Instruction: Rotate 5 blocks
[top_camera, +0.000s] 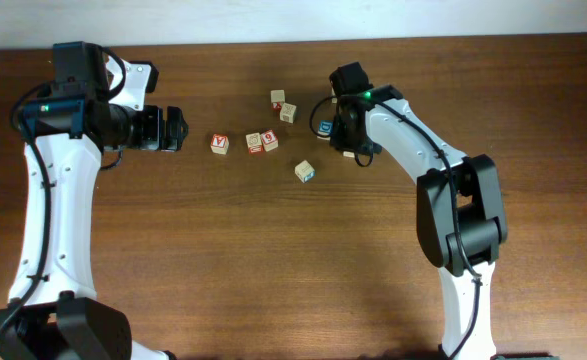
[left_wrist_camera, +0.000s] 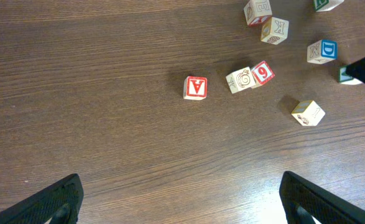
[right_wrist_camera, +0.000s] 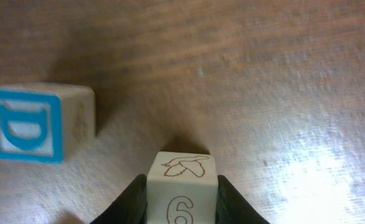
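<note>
The right pincer [right_wrist_camera: 182, 208] is closed on 1 small pale block with a bird drawing and a 6 on it. Its 2 fingers hug 2 sides of the block, and the block sits right in the middle between them. The pictures do not show if this bird block [right_wrist_camera: 182, 180] is resting on the wood or is lifted a little.

The bird block is just to the right of the blue D block [right_wrist_camera: 27, 124]. They are near each other but not touching, and bare wood shows between them. A block is a cube, so it has no long side, and any 2 flat sides make a good hold. The turn probably has to be careful, because a corner could bump the D block as it swings.

The left pincer [top_camera: 173, 130] is wide open and holds nothing. It is well to the left of the D block, so the right arm is much nearer. The red 9 block [top_camera: 269, 140] lies to the left of the D block, and the red A block [top_camera: 219, 144] lies farther left again.

The tabletop [top_camera: 273, 260] is dark brown wood with long lines in it. It looks smooth, and a bright patch of light shines to the right of the bird block. A pale wall [top_camera: 273, 20] runs along the far edge.
</note>
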### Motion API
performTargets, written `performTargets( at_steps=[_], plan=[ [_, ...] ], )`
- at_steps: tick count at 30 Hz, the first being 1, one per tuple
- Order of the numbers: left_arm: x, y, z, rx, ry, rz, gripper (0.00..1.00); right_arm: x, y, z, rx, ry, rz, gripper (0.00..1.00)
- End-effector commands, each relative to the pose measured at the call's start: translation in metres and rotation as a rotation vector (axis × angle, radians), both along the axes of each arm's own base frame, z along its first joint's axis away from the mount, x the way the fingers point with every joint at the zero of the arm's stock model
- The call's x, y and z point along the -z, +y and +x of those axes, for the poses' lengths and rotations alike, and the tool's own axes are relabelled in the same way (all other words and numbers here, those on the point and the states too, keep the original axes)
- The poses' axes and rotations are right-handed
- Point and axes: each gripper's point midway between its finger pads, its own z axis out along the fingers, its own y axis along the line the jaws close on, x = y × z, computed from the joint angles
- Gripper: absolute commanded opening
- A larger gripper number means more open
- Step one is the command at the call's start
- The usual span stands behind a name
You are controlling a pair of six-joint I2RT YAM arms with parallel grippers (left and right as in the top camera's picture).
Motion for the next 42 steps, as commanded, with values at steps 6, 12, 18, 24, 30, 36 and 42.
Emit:
performTargets(
  at_steps=[6, 12, 18, 24, 30, 36, 42],
  plan=[
    [-0.006, -0.002, 0.004, 0.002, -0.017, -0.013, 0.99, -0.027, -0.002, -0.050, -0.137, 0.179, 0.008, 0.30],
    [-0.006, -0.002, 0.004, 0.002, -0.016, -0.013, 0.99, -0.026, -0.006, -0.089, -0.183, 0.336, -0.009, 0.30],
    [-0.006, -0.002, 0.004, 0.002, -0.017, -0.013, 0.99, -0.029, -0.007, -0.113, -0.197, 0.429, -0.031, 0.30],
    [-0.006, -0.002, 0.004, 0.002, -0.017, -0.013, 0.99, -0.028, 0.004, -0.118, -0.223, 0.434, -0.030, 0.37],
    [-0.006, -0.002, 0.004, 0.002, -0.017, -0.013, 0.99, -0.029, 0.005, -0.119, -0.224, 0.436, -0.026, 0.48],
    [-0.006, -0.002, 0.004, 0.002, -0.017, -0.013, 0.99, -0.045, 0.018, -0.085, -0.260, 0.302, 0.009, 0.51],
    [-0.006, -0.002, 0.004, 0.002, -0.017, -0.013, 0.99, -0.052, 0.071, -0.042, -0.279, 0.090, 0.121, 0.55]
  ],
)
